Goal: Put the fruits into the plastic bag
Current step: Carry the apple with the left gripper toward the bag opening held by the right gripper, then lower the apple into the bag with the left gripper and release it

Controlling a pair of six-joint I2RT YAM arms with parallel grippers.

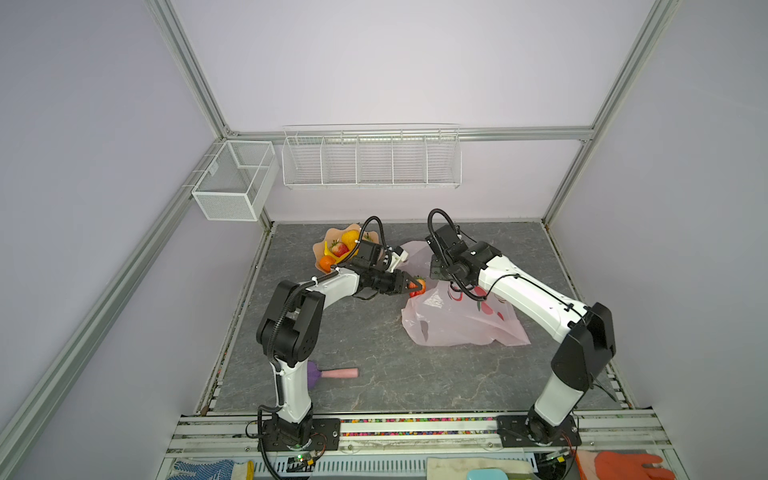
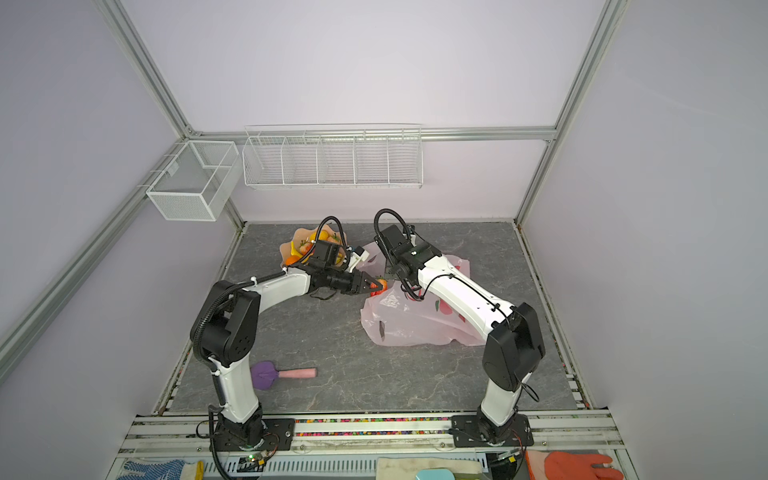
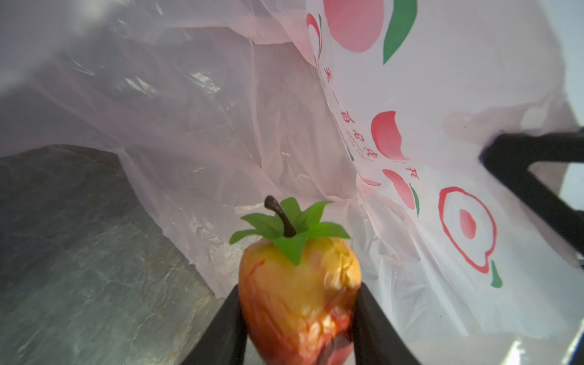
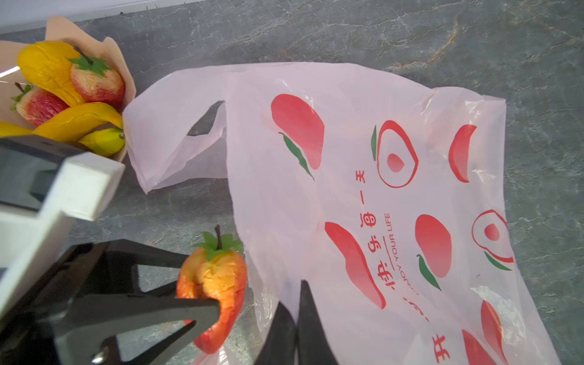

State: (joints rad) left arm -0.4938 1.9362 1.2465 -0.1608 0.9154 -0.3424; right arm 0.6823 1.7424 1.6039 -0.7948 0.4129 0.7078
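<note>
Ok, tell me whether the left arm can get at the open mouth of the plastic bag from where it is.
Probably yes. The left gripper, holding a strawberry, is right at the mouth of the plastic bag, whose edge the right gripper holds lifted; nothing stands between.

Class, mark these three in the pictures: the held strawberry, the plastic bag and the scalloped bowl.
strawberry (image 3: 300,284), left wrist view, on its yellow-red body below the leaves.
plastic bag (image 4: 268,196), right wrist view, on a plain pink patch.
scalloped bowl (image 4: 63,30), right wrist view, on its bare peach wall.
</note>
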